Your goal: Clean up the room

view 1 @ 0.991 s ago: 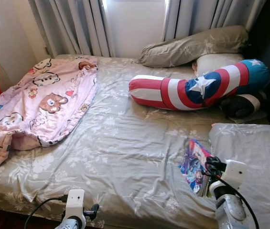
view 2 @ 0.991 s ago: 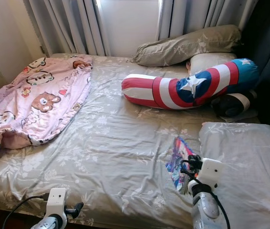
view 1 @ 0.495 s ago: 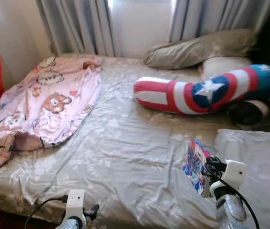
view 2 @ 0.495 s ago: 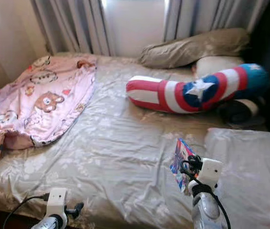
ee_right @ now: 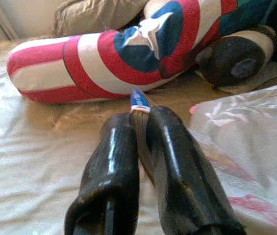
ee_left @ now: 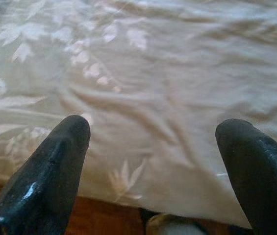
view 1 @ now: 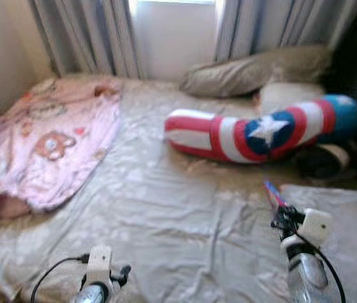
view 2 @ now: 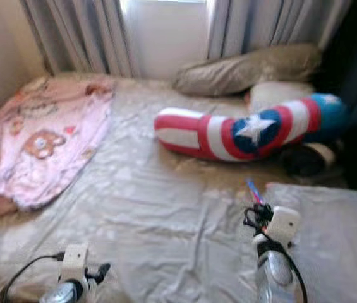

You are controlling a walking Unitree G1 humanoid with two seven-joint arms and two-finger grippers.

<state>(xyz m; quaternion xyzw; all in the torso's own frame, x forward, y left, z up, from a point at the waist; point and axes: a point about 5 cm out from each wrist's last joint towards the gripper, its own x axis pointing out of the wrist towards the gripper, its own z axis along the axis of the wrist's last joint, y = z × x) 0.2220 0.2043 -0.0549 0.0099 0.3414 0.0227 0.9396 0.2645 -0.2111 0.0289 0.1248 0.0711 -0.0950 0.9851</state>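
Starting at your far left, the pink cartoon blanket [view 1: 36, 142] lies rumpled across that side of the bed [view 1: 165, 208], well apart from both arms. Your left gripper [ee_left: 153, 147] hovers low at the bed's near edge, fingers spread wide with nothing between them, just sheet and a strip of floor below. Moving across the middle, it's bare floral sheet until the striped shield bolster [view 1: 254, 132], lying crosswise beside the pillows [view 1: 254, 66]. And now the right side, where the action is: your right gripper [ee_right: 140, 122] has its fingers pinched tight on the thin magazine [ee_right: 139, 105], which stands on edge in the grip, lifted above the sheet, its top edge poking past the fingertips toward the bolster. So the right arm owns this one; I'd judge the next move is carrying it clear of the bed. The head views are blurred.
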